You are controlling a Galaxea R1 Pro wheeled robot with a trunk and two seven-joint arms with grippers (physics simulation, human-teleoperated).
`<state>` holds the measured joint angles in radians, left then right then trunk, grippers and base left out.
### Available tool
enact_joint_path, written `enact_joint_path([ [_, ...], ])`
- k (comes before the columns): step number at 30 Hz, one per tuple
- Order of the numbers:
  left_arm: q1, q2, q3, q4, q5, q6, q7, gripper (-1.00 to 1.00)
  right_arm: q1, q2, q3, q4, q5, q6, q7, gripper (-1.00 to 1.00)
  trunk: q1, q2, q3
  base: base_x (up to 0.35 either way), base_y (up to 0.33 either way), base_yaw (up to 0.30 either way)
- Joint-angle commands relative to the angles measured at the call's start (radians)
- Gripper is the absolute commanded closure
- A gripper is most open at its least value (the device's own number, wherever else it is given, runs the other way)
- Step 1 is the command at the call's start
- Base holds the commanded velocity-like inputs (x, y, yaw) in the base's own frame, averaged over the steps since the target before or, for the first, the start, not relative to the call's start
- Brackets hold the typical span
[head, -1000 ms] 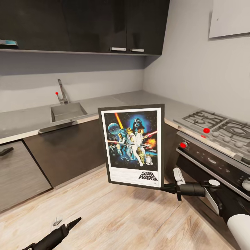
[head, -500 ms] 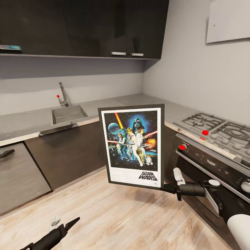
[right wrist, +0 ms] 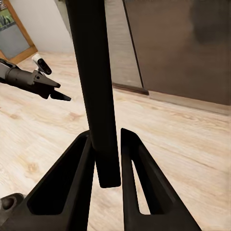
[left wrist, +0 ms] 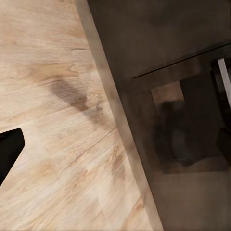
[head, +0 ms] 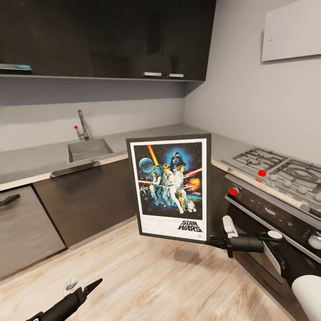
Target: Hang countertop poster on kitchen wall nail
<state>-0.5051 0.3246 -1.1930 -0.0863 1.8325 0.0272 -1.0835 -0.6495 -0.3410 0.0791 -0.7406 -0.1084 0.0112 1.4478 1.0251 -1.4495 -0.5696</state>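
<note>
Right claw (head: 213, 242) grips poster (head: 170, 187), "STAR WARS".

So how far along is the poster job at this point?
Pickup looks done: the poster is off the countertop, held upright above the floor by the right pincer, shut on its lower frame edge. The left pincer hangs low, carrying nothing. Left: finding a wall nail and hanging it; I can't make one out here.
</note>
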Motion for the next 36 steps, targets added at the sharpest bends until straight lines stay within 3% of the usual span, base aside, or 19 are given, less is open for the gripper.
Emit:
enact_joint_path([
  [1, 0.000, 0.001, -0.008, -0.001, 0.010, 0.003, -0.002, -1.00, -0.001, -0.001, 0.005, 0.001, -0.009, 0.004, 0.002, 1.00, 0.000, -0.001, 0.001, 0.000, 0.000, 0.000],
  [18, -0.001, 0.001, 0.012, -0.001, 0.009, -0.001, -0.004, -1.00, -0.001, -0.002, 0.005, 0.003, -0.010, 0.004, 0.002, 1.00, 0.000, -0.001, 0.009, -0.134, 0.000, 0.000],
  [36, 0.000, 0.001, 0.013, -0.001, 0.008, 0.002, -0.002, -1.00, -0.001, -0.002, 0.005, 0.003, -0.010, 0.005, 0.002, 1.00, -0.069, 0.125, 0.065, -0.002, 0.000, 0.000],
])
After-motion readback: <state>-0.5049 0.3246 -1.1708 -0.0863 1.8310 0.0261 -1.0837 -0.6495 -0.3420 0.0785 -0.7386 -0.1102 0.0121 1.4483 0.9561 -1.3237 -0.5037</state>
